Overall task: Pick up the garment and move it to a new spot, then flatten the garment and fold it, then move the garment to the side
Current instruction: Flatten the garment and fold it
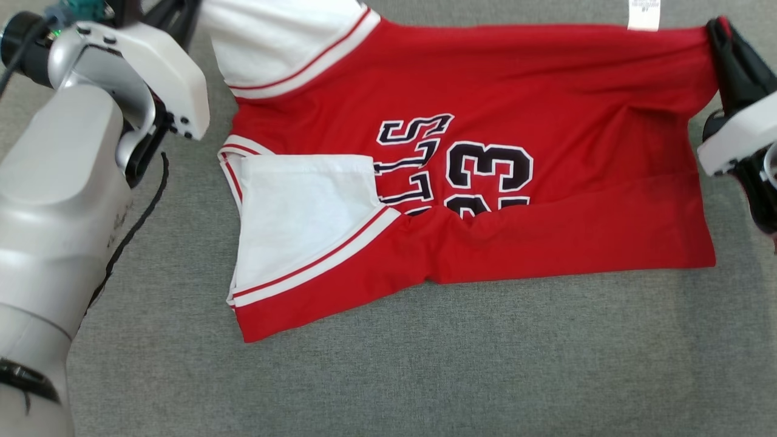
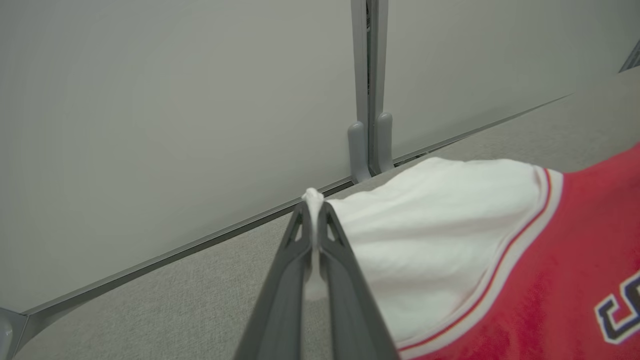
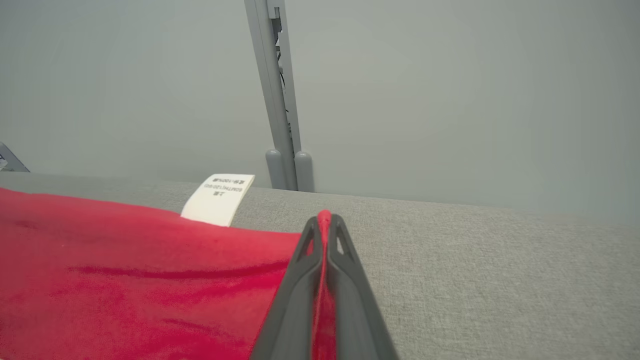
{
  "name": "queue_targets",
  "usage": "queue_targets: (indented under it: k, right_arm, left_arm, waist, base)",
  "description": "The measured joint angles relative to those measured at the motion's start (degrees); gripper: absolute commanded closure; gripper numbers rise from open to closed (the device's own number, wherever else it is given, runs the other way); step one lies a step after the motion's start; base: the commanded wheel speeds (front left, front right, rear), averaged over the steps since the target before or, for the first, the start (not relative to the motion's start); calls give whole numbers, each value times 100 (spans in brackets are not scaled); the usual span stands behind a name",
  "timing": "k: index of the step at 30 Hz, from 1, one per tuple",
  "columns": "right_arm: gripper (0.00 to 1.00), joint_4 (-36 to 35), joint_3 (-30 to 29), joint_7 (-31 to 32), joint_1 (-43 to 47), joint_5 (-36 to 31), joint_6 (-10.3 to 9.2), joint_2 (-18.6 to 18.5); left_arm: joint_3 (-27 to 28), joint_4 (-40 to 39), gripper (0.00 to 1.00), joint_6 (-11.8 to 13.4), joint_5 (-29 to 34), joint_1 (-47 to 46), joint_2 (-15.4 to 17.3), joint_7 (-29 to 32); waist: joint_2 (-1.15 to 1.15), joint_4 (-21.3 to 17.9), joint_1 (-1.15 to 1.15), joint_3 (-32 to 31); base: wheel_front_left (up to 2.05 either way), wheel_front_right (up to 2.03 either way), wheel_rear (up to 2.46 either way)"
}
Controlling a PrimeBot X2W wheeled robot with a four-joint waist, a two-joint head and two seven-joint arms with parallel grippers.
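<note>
Lettering on the garment is partly swallowed by a fold, and its far sleeve runs off the top of the head view. The red jersey with white sleeves lies spread on the grey table. The left gripper pinches that white sleeve's edge. The right gripper pinches a red hem corner.

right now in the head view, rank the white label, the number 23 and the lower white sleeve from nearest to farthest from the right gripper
1. white label: on the far edge of the jersey, just left of the right gripper, which pinches that corner.
2. number 23: mid-jersey, further left and closer to the robot.
3. lower white sleeve: at the jersey's left end.
</note>
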Motion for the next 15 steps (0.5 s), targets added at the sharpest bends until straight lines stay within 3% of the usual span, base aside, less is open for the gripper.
queue_targets:
  k: [4, 15]
  right_arm:
    - [100, -459, 325, -55, 438, 353, 0, -287]
    - [100, -1050, 964, 248, 1277, 1099, 0, -1001]
  left_arm:
    - [-467, -664, 100, -10, -131, 402, 328, 152]
    - [-1051, -2251, 100, -16, -700, 1491, 1111, 825]
  waist:
    - [0, 50, 0, -288]
    - [0, 207, 0, -878]
  base:
    - [0, 0, 0]
    - [0, 0, 0]
